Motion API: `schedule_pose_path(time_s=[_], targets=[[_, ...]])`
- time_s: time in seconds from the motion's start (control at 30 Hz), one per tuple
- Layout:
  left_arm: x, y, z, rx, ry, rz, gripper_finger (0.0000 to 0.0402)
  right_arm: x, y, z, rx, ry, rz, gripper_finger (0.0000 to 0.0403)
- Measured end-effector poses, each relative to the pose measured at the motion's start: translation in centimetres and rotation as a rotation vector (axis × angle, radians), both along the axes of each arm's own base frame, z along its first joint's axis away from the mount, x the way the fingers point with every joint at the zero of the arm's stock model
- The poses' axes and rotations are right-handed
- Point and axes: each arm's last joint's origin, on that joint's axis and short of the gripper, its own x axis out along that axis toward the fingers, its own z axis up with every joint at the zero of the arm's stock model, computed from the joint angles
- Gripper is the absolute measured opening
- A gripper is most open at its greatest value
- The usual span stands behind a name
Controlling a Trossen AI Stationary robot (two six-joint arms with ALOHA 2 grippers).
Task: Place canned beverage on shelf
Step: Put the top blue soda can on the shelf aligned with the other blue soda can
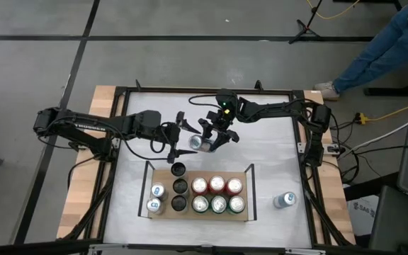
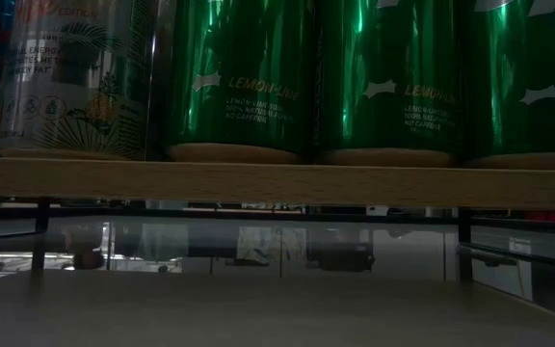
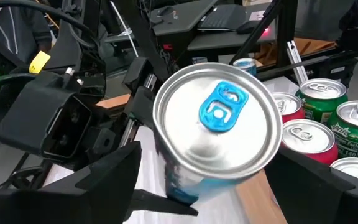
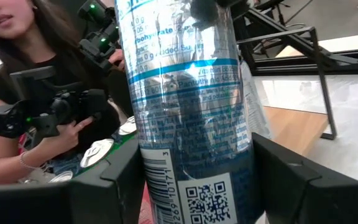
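A silver-and-blue beverage can (image 1: 198,144) hangs tilted, top end up, above the table, just beyond the shelf's far edge, with my right gripper (image 1: 211,140) shut on it. Its top with the blue tab (image 3: 219,109) faces my left gripper (image 1: 181,138), which is open; its fingers stand on either side of the can's top end, and I cannot tell whether they touch it. The shelf (image 1: 163,176) is a light wooden board with black end rails (image 1: 250,185). It carries several upright cans: red (image 1: 217,185), green (image 2: 249,77), black-topped (image 1: 180,186) and blue-white (image 1: 156,205). My right gripper pinches the can's side wall (image 4: 194,143) between its two fingers (image 4: 114,180), which lie across the can's length. The fingers come in about level from the table's far right. The can is lifted clear of the table and is tilted, top up and leaning toward the left arm.
One more can (image 1: 284,200) stands alone on the white tabletop right of the shelf. The black table frame (image 1: 119,95) rings the work area. A person (image 4: 17,93) holding control handles shows beyond the table in the right wrist view.
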Motion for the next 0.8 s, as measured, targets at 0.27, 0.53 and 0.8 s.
schedule_pose_path(time_s=[0.27, 0.53, 0.8], targets=[[0.1, -0.2, 0.3, 0.001, -0.027, -0.005, 0.0323, -0.2, 0.1, 0.1, 0.020, -0.003, 0.068, 0.0230], [0.2, -1.2, 0.6, 0.003, -0.069, -0.044, 0.0323, -0.4, 0.2, 0.1, 0.040, -0.009, 0.143, 0.0230], [0.4, -1.9, 0.5, 0.005, -0.069, -0.060, 0.0323, -0.4, 0.2, 0.1, 0.042, -0.010, 0.151, 0.0230]])
